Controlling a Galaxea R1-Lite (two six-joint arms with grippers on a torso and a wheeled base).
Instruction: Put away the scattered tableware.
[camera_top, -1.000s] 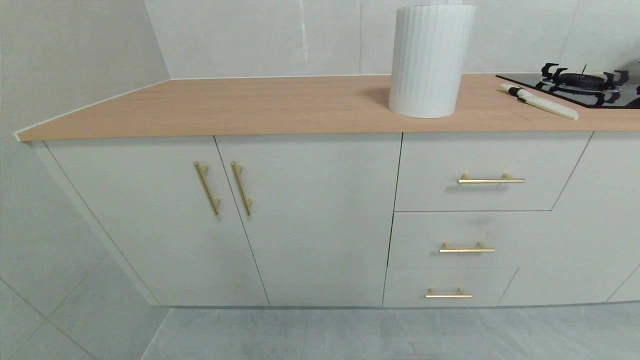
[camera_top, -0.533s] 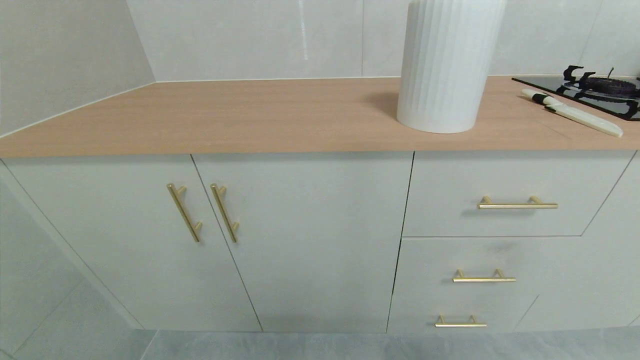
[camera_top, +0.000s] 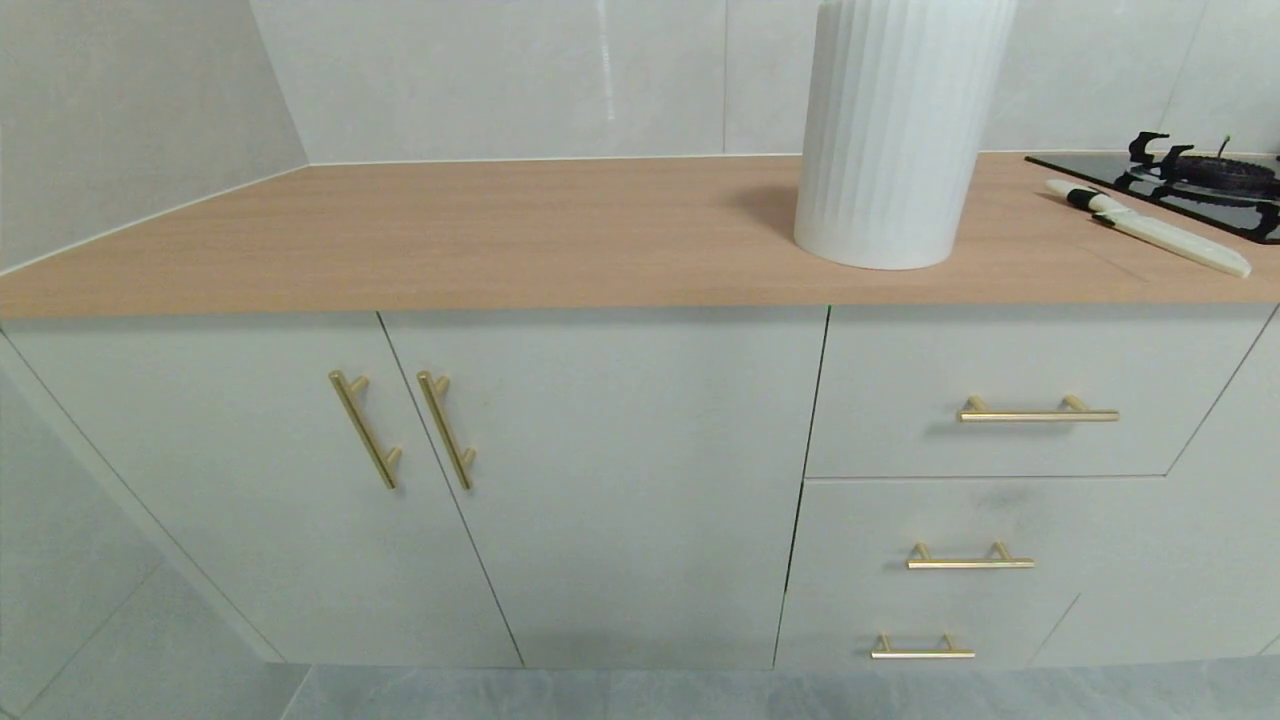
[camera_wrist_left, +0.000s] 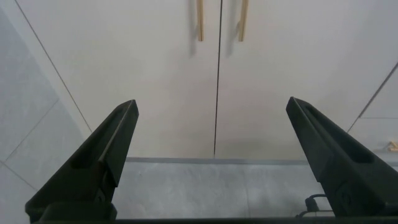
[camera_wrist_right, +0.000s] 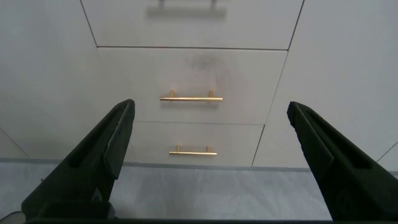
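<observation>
We face a pale cabinet run (camera_top: 620, 480) under a wooden countertop (camera_top: 480, 230) that spans the scene from left to right. At the left of the run is a pair of doors (camera_top: 250, 470), each with a slanted gold handle (camera_top: 365, 430) beside the seam between them. To the right of the doors is a stack of three drawers (camera_top: 980, 350), each with a gold bar pull.

A tall white ribbed container (camera_top: 890, 130) stands upright on the countertop, above the seam between doors and drawers. A black gas hob (camera_top: 1200, 175) sits at the far right.

Our left gripper (camera_wrist_left: 211, 107) hangs low in front of the doors with its fingers spread wide apart and nothing between them. Our right gripper (camera_wrist_right: 211, 107) is likewise wide apart and unloaded, in front of the lower drawers.

The knife (camera_top: 1150, 228), cream with a black band on the handle, lies flat on the countertop right of the container, just beside the hob's near edge.
</observation>
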